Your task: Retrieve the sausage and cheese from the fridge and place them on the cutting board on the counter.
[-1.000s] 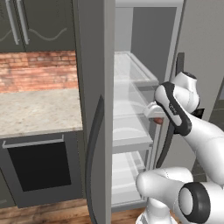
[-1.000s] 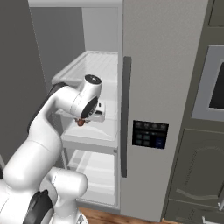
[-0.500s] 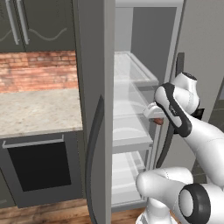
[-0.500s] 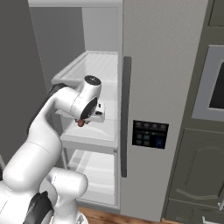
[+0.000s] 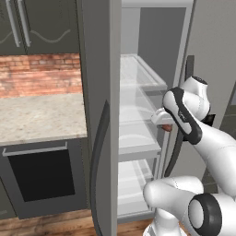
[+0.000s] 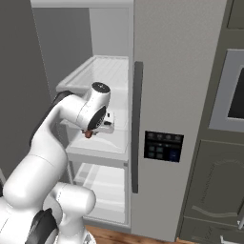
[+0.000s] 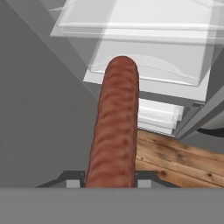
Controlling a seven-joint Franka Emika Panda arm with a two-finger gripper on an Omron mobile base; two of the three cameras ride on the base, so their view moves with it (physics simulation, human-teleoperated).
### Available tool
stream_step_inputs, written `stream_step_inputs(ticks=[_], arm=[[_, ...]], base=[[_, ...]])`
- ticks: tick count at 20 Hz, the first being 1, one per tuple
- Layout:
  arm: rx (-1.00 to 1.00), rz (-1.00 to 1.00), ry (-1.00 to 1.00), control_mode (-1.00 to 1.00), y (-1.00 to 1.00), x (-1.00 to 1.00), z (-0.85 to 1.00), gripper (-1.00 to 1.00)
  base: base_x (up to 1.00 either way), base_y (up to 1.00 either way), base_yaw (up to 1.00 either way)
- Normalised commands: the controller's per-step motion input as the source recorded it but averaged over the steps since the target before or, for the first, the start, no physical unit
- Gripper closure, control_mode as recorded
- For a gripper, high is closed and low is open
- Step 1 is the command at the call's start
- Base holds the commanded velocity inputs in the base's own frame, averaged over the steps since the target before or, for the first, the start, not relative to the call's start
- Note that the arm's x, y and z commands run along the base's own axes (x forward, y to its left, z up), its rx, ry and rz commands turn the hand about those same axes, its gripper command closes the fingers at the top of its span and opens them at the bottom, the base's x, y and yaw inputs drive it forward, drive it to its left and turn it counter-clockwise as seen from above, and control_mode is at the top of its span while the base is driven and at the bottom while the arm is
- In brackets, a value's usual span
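Note:
The sausage (image 7: 113,127), a reddish-brown cylinder, stands up between the two fingertips in the hand view, and my gripper (image 7: 109,181) is shut on its lower end. From the base views, the gripper (image 6: 91,130) hangs at the front of the open fridge (image 6: 167,71), just above a middle shelf (image 6: 102,143), with the sausage (image 6: 88,135) poking out below the hand. Seen from the left, the sausage (image 5: 167,128) is a small red spot under the gripper (image 5: 162,123). The cheese and the cutting board are out of view.
The open fridge door (image 5: 99,115) with its long dark handle stands close on the arm's left. Beyond it lie a narrow stone top (image 5: 41,115) over a black oven front (image 5: 39,175). Pale shelves (image 5: 138,138) sit above and below the hand. Wooden floor (image 7: 175,157) lies below.
The hand with the sausage has eased very slightly downward at the fridge opening; the grip is the same.

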Motion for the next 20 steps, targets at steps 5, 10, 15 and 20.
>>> stream_step_inputs(ticks=[5, 10, 15, 20], arm=[[0.0, 0.0, 0.0, 1.0, 0.0, 0.0, 0.0, 1.0], [0.0, 0.0, 0.0, 1.0, 0.0, 0.0, 0.0, 1.0], [0.0, 0.0, 0.0, 1.0, 0.0, 0.0, 0.0, 1.0], [0.0, 0.0, 0.0, 1.0, 0.0, 0.0, 0.0, 1.0]], base=[[-0.32, -0.37, -0.05], [-0.09, -0.78, -0.33], [0.33, -0.6, -0.54], [0.03, -0.44, -0.64]])
